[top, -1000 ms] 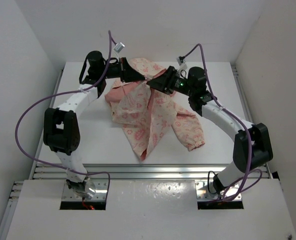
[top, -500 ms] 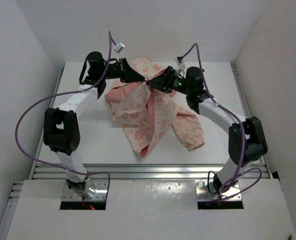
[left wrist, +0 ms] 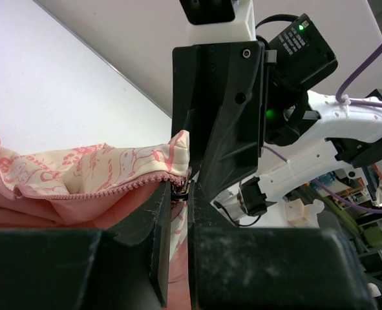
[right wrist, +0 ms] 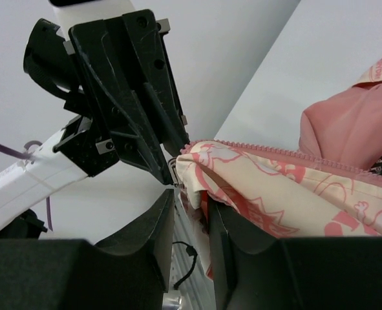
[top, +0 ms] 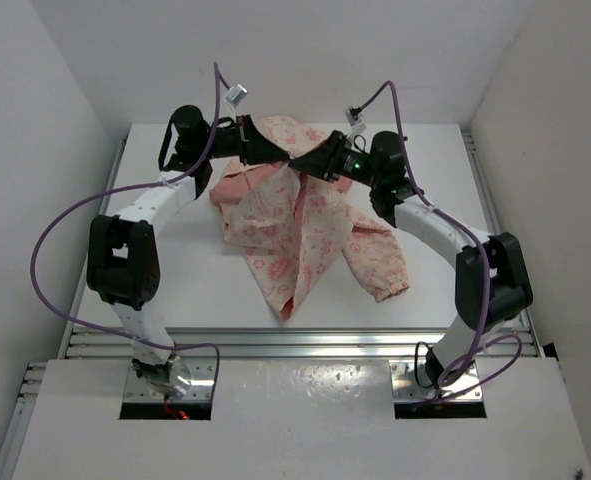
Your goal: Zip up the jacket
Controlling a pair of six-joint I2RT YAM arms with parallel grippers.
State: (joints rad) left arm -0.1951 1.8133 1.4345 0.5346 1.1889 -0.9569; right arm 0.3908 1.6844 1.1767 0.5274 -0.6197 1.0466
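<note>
Crumpled floral jacket point(top: 285, 222) — toothed pink zipper point(left wrist: 94, 189)

Overhead and wrist views: a fixed camera above and behind the arms point(top: 125, 260) looks down over the whole bench point(top: 187, 275). Wrist cameras on the left hand point(top: 273, 154) and right hand point(top: 301, 162) face each other at close range, sharing the jacket point(left wrist: 81, 171) edge between them.

The jacket point(top: 293, 228) lies on the table's point(top: 170, 275) far middle, hem toward the near edge, one sleeve point(top: 380, 265) out to the near right. Over its far part, left gripper point(top: 278, 157) and right gripper point(top: 299, 162) meet tip to tip.
</note>
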